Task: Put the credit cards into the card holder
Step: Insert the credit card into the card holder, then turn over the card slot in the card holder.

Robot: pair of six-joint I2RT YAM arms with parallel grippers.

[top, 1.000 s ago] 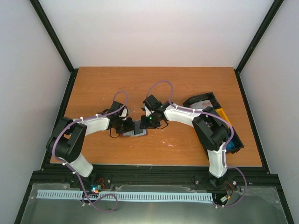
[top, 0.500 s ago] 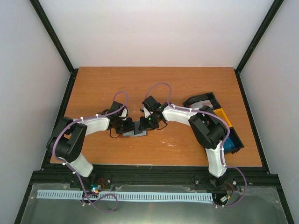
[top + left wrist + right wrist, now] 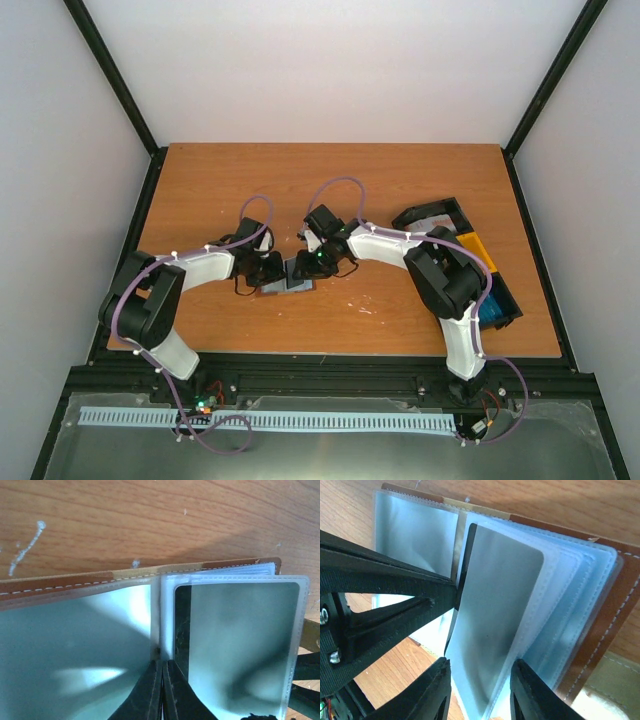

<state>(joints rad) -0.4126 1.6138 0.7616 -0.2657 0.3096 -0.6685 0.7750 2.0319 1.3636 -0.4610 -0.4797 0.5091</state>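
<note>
Starting at the right gripper: its fingers stand apart, and the near end of a grey card with a dark edge shows in the gap between them. I cannot tell whether they touch it. The card lies inside the front clear sleeve of the open holder. Its far rounded corner is close to the sleeve's far end, so I judge it is almost fully in. The left gripper has its fingers together, with the tips at the seam where the sleeves join the holder's middle. Whether it pinches a sleeve there or only presses down is not visible. The holder lies on the table, between the two grippers.

As for progress, one card is in place or nearly so. The other sleeves fanned behind it look empty, and so does the left pocket. In the top view the trays sit well apart at the right, and a blue piece lies in their near end; probably it is another card to be placed. Other tray contents, a yellow piece and a whitish one, are partly hidden by the right arm.
</note>
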